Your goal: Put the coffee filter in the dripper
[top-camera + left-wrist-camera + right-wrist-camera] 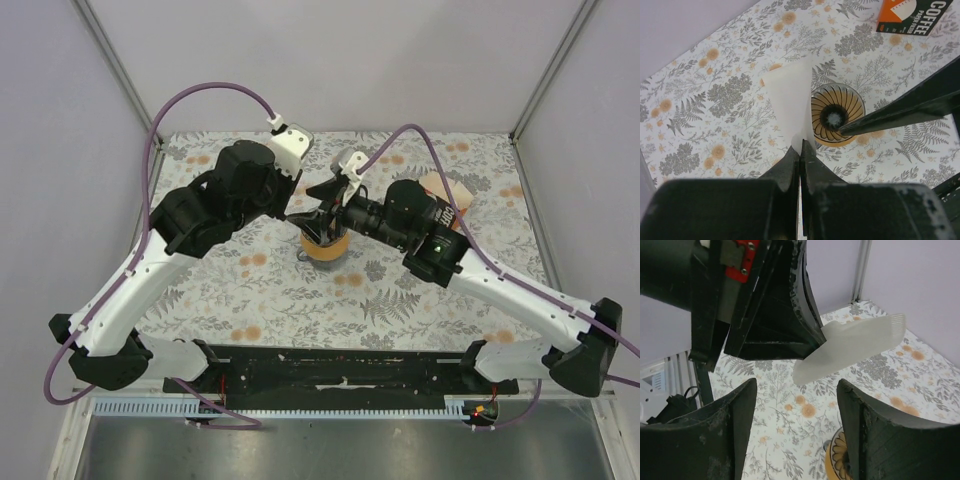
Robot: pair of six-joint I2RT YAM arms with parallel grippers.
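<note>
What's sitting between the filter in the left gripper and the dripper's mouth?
In the left wrist view, nothing separates the filter from the dripper, but one finger of the right gripper reaches over the dripper's right rim.

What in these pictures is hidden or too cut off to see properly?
Top view: dripper mostly hidden under the right arm; coffee filter hard to make out there.
Left wrist view: carton cut off by the top edge, its lettering incomplete.
Right wrist view: dripper cut off by bottom edge.
</note>
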